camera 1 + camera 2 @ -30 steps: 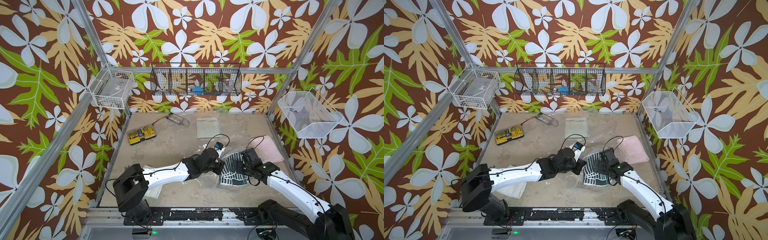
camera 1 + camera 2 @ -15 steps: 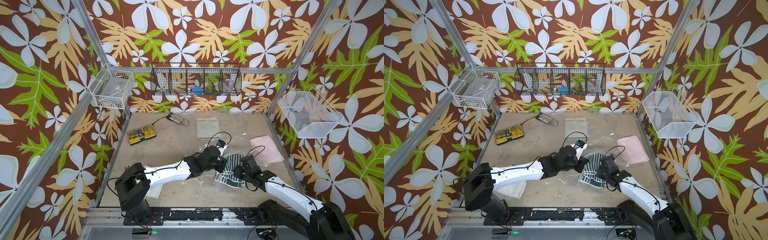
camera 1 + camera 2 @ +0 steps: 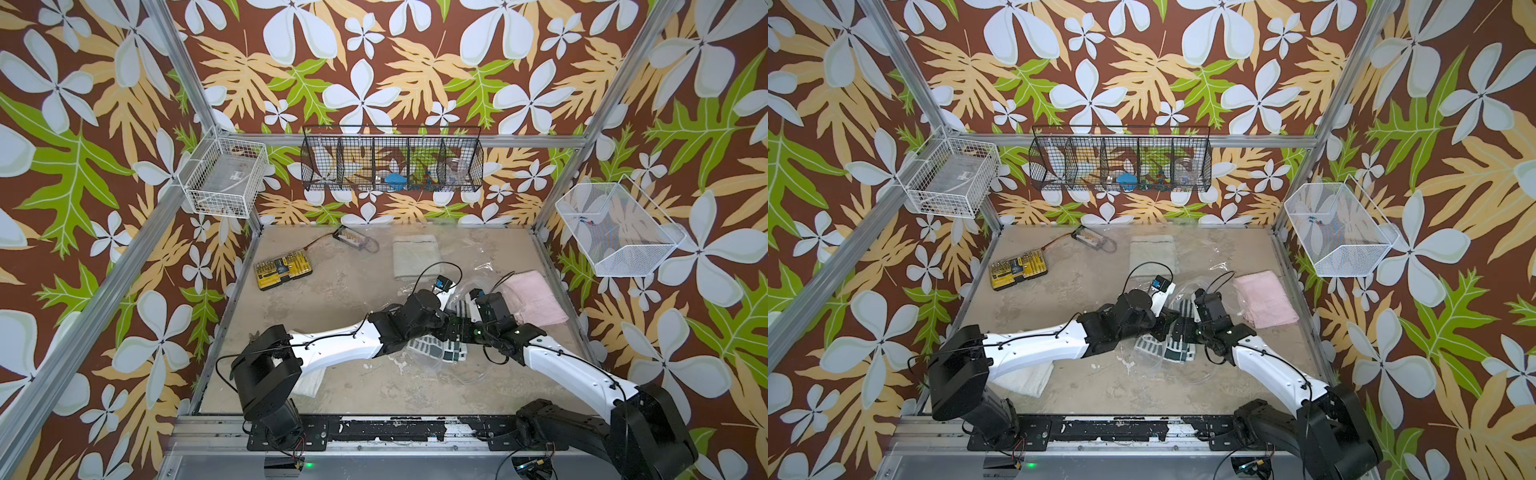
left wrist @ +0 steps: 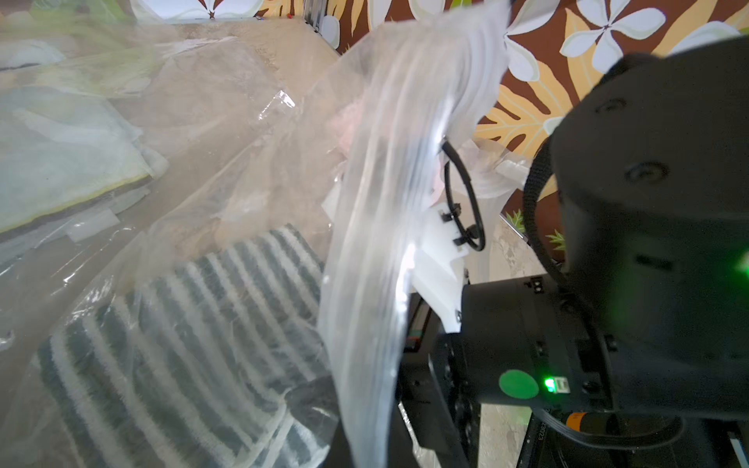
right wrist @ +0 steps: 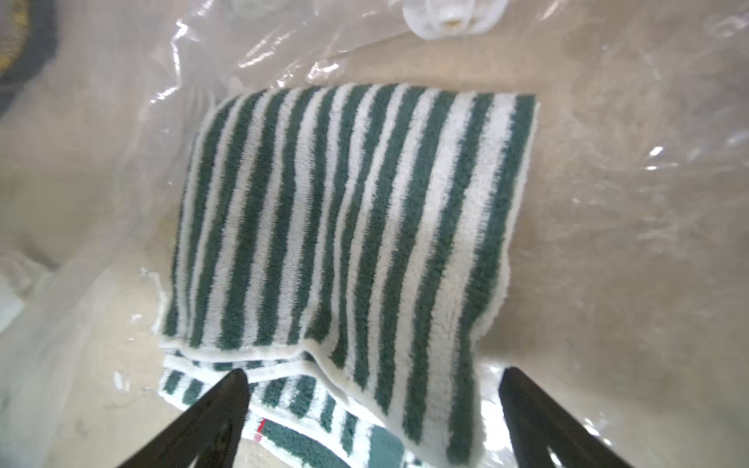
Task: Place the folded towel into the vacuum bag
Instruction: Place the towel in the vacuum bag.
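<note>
The folded towel (image 5: 356, 219), green and white striped, lies flat inside the clear vacuum bag (image 4: 405, 162), near its round white valve (image 5: 450, 12). In both top views the towel (image 3: 436, 349) (image 3: 1173, 351) sits under the two crossed wrists. My left gripper (image 4: 364, 405) is shut on a raised flap of the bag, holding the plastic up beside the towel (image 4: 182, 344). My right gripper (image 5: 373, 372) is open. Its two black fingers (image 5: 227, 397) stand wide apart at the towel's near edge and hold nothing. Seen from above, the left gripper (image 3: 449, 321) and right gripper (image 3: 459, 334) nearly touch.
A pink towel (image 3: 534, 299) lies right of the bag, a pale towel (image 3: 415, 255) behind it, and a white one (image 3: 309, 380) under the left arm. A yellow bit case (image 3: 282, 270) and a small clear box (image 3: 353, 239) sit at the back left. Wire baskets (image 3: 390, 164) hang on the walls.
The right arm dipped toward the front, then swung back up to the towel's edge. The towel has slid a little to the left. The left gripper kept its hold on the bag.
</note>
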Tool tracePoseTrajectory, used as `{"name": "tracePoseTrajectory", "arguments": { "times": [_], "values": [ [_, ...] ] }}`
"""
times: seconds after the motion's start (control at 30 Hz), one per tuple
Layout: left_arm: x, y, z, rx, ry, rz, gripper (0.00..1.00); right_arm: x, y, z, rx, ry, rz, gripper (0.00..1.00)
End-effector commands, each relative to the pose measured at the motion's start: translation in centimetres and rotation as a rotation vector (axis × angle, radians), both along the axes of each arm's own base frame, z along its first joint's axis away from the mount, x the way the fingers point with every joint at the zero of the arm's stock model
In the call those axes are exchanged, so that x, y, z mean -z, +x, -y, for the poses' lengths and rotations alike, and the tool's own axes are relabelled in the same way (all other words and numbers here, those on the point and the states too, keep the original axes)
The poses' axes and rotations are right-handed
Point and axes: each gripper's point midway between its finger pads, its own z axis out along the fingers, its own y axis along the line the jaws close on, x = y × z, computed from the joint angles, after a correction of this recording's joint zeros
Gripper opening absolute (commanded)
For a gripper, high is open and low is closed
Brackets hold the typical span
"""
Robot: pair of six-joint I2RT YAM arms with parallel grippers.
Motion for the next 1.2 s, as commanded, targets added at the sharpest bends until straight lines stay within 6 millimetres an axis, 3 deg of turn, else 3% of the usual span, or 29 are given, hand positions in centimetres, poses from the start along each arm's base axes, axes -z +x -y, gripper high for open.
{"name": "tracePoseTrajectory", "arguments": {
  "times": [0.0,0.13,0.33,0.57,0.67,0.87,1.03,1.1,1.17],
  "values": [
    [2.7,-0.9,-0.7,0.009,0.066,-0.066,0.00,1.0,-1.4,2.2,0.055,-0.113,-0.087,1.00],
    [2.4,-0.6,-0.8,0.000,0.069,-0.051,0.00,0.3,-2.7,2.3,0.128,-0.028,-0.088,1.00],
    [1.2,-1.5,0.0,0.057,0.027,-0.051,0.00,0.7,-4.7,0.0,0.255,0.275,-0.135,0.89],
    [0.6,-3.6,0.8,0.153,0.022,-0.038,0.00,1.4,-3.6,-1.3,0.374,0.502,-0.127,0.82],
    [0.4,-4.2,1.0,0.192,0.024,-0.036,0.00,1.9,-2.6,-1.5,0.425,0.591,-0.087,0.72],
    [0.4,-5.3,1.2,0.270,0.042,-0.033,0.00,1.5,0.2,-1.8,0.330,0.487,0.047,0.43],
    [1.1,-6.1,1.4,0.328,0.056,-0.043,0.00,1.4,1.3,-3.3,0.173,0.452,0.129,0.33],
    [1.1,-6.4,1.5,0.344,0.055,-0.048,0.00,1.6,1.6,-4.5,0.046,0.394,0.128,0.30],
    [0.9,-6.7,1.5,0.356,0.048,-0.052,0.00,2.8,1.6,-4.2,-0.024,0.270,0.101,0.25]
  ]
}}
